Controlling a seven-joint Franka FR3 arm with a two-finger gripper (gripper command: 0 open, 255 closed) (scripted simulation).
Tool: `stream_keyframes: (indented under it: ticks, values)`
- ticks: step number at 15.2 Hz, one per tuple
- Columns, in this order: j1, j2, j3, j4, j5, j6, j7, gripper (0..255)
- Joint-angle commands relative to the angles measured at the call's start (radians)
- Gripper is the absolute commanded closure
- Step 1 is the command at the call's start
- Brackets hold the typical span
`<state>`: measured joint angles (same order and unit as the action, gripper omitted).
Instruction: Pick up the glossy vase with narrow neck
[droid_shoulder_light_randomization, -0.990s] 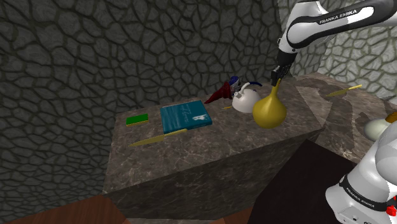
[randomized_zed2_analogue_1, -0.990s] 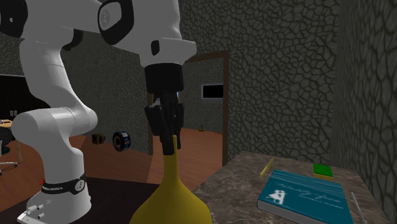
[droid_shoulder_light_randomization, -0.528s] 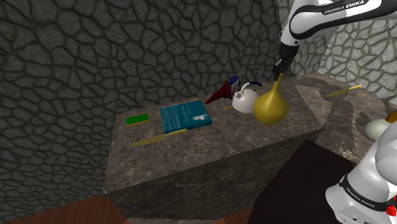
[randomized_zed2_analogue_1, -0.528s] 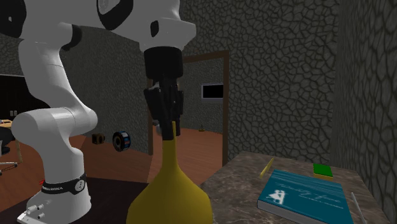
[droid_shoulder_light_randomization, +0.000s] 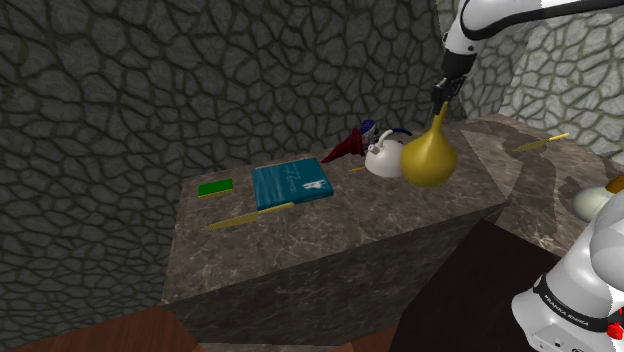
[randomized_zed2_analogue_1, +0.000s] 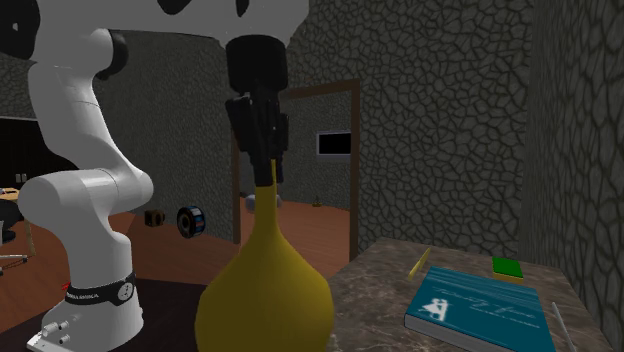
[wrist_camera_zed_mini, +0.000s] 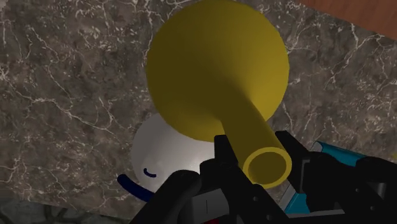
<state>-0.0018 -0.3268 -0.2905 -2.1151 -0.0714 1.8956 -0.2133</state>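
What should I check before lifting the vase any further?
1. Hand shut on the vase neck: ok.
2. Vase hanging neck up under the hand: ok.
3. Vase rising: ok, higher than a second ago.
4. Vase clear of the teapot: cannot tell; they overlap in the shoulder view.
5. Book well away from the vase on the counter: ok.

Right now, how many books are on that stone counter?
1: the teal book lies flat on the counter, between a small green block and the white teapot. The vase could hide another.
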Motion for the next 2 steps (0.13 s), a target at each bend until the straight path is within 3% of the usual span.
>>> stream_keyframes:
  ticks: [1, 2]
  values:
    - [0.0, 0.0, 0.0, 0.017, 0.001, -0.016, -0.002, 255]
    - [0.0, 0.0, 0.0, 0.017, 0.001, -0.016, -0.002, 255]
